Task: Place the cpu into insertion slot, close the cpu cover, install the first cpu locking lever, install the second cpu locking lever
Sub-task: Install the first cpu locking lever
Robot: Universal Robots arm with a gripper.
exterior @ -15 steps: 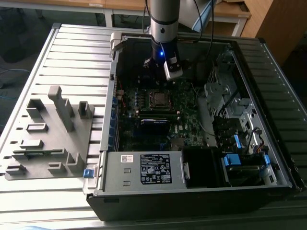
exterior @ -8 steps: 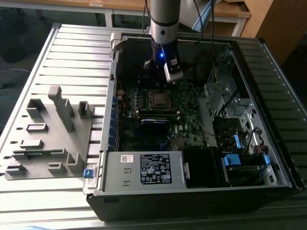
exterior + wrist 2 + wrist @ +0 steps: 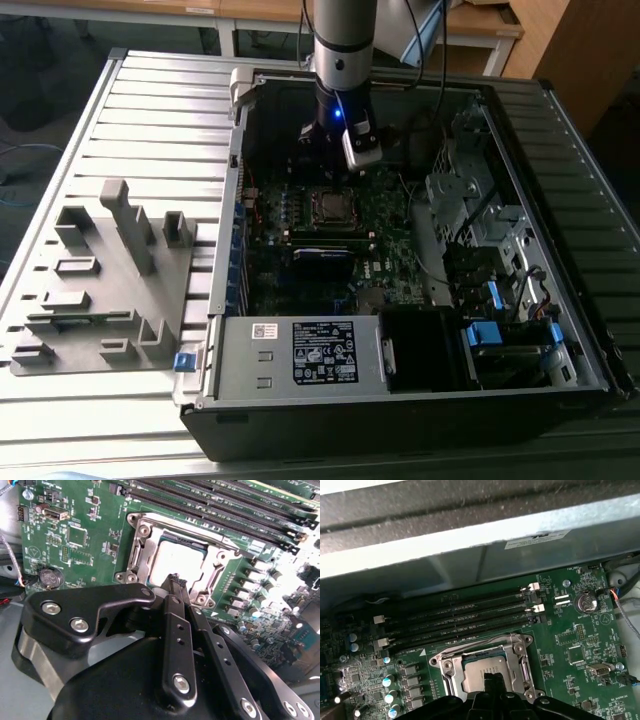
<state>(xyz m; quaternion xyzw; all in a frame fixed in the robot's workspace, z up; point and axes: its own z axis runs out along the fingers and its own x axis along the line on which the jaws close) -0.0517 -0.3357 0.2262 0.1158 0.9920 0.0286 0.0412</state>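
**Clenched fingers poised over the seated chip**

The gripper (image 3: 175,582) hangs just above the socket, its two black fingers (image 3: 172,630) pressed together with nothing between them. Its bulk hides the near edge of the insertion slot (image 3: 141,555) in both wrist views. The cpu (image 3: 175,560) lies flat in the slot, pale top upward, and the cpu cover (image 3: 517,645) frames it. From the exterior view the socket (image 3: 330,205) sits mid-board inside the open computer case (image 3: 400,390); levers there are hard to make out.
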